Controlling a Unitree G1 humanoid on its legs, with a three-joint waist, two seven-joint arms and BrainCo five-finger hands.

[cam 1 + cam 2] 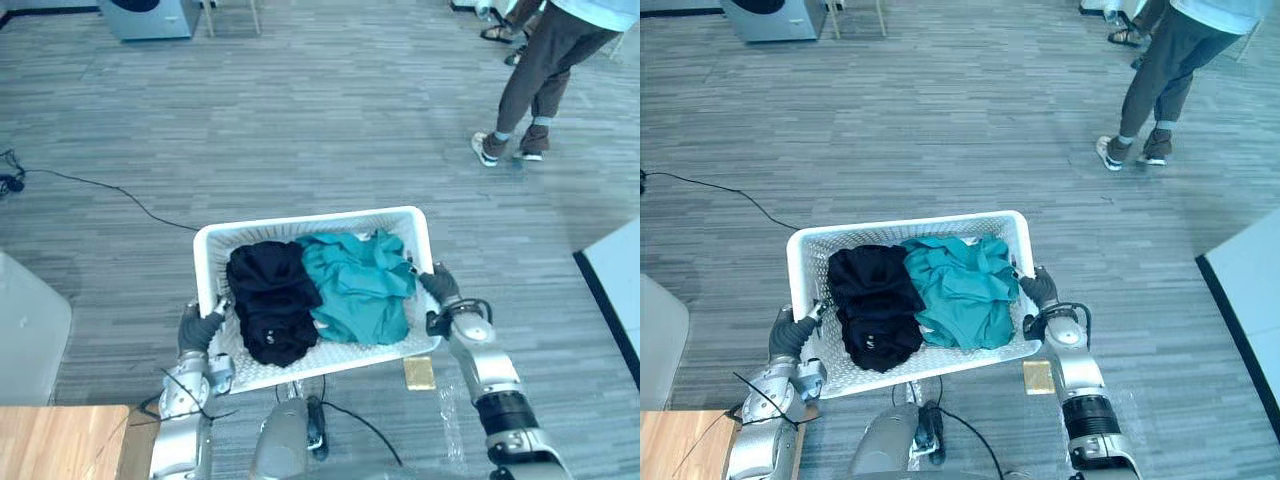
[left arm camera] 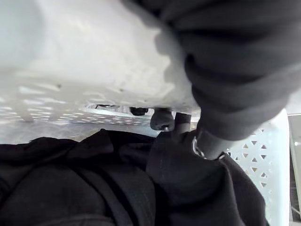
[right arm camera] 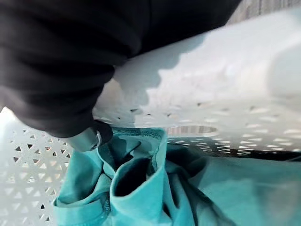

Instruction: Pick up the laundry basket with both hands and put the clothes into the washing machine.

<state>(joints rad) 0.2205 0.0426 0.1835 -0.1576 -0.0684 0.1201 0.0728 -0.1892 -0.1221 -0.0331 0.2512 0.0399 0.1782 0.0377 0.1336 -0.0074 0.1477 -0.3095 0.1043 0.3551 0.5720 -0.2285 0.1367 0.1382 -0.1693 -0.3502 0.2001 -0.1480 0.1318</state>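
1. Left eye view, task item: the white laundry basket lies crosswise directly in front of me. My left hand is at its left short end and my right hand at its right short end.
2. Left eye view, contents: a black garment fills the left half of the basket and a teal garment fills the right half. The two touch along the middle.
3. Left eye view, surroundings: the washing machine stands at the far upper left, well apart from the basket across the grey floor. A person stands at the upper right. A wooden table corner shows beside my left arm. A small flat tan rectangle lies on the floor by the basket's near right corner.
4. Right eye view: the arrangement is the same, with each hand's dark cover set against the basket rim at its own end.
5. Left wrist view: my left fingers curl over the rim and down the inner wall, clamped on the basket. Their dark tips sit just beside the black garment.
6. Right wrist view: my right fingers hook over the rim, also clamped on the basket. One dark tip rests against the lattice wall, next to the teal garment.
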